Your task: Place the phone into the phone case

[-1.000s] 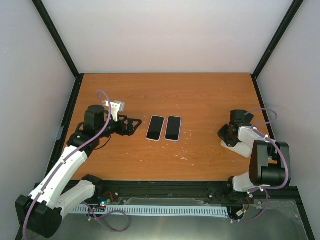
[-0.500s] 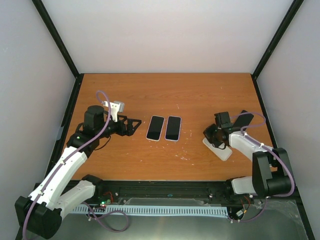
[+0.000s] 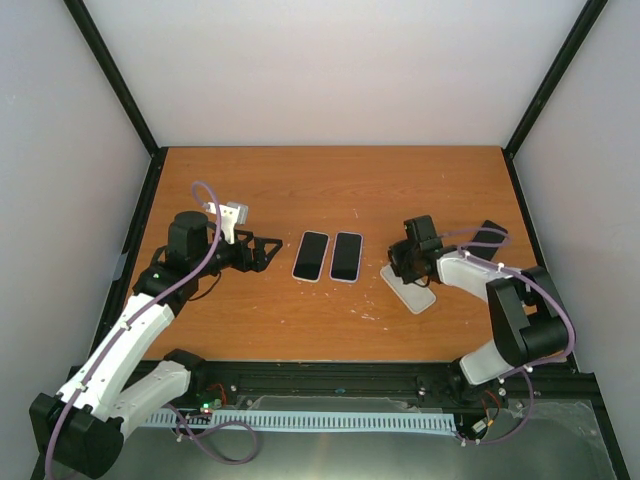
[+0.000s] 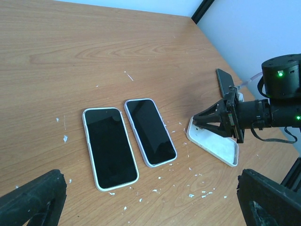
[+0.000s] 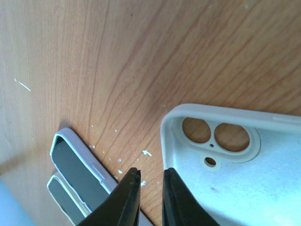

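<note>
Matt plastic case (image 5: 244, 183), wood-grain table (image 5: 141, 56)

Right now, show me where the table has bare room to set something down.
Free: the far strip behind the two phones, and the near strip in front of them. Crowded: the middle row, with left gripper, phones, and white case at right gripper.

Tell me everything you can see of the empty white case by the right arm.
The phone case is an empty white shell, matte and plastic-looking, lying on the wooden table, open side up, right of the two phones and angled to them. It has a raised rim, rounded corners and, at one end, two round camera holes plus a smaller one. The right claw looks closed on its rim beside those holes.
</note>
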Tool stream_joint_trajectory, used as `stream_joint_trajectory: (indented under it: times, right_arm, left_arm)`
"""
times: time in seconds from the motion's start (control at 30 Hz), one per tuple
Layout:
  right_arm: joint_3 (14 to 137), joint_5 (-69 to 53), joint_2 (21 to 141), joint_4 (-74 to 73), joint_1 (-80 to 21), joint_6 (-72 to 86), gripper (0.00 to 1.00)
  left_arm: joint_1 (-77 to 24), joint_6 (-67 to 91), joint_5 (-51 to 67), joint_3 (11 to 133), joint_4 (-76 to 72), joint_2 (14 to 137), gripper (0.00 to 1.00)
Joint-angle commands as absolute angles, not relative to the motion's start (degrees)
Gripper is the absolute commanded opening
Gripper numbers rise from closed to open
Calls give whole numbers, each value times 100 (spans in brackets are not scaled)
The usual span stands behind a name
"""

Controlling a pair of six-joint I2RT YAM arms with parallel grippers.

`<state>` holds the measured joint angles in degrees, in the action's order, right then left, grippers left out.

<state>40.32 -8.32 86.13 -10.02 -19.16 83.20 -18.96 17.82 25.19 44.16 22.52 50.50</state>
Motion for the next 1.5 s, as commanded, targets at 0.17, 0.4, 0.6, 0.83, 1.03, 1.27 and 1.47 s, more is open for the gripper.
stream_joint_trajectory:
  times: [0.17,0.4,0.6,0.83,1.03,1.27,1.47]
  right_arm:
    - [4646,-171,8434,-1712,-1852,7282,57]
    - [4897,541,7822,-2287,-936,5070,80]
    - [5505,603,7996,-2328,-66,2843,88]
    - [6372,1282,9124,-2398,228,1657,89]
    - [7033,830,10102,-2299,784,1099,89]
    - [7838,618,11281,-2546,1274,756,92]
    - [8501,832,11859,-2701,1437,622,93]
  left_arm:
    - [-1883,1653,2486,4435,2205,4968,100]
    - [-1876,1657,2514,4421,2193,4956,100]
    - [-1881,1670,2573,4411,2180,4962,99]
    - [-1880,1677,2517,4407,2202,4941,99]
    - [-1881,1687,2551,4398,2191,4984,100]
    - [-1881,1680,2466,4404,2227,5080,100]
    - [-1881,1652,2412,4444,2235,5177,99]
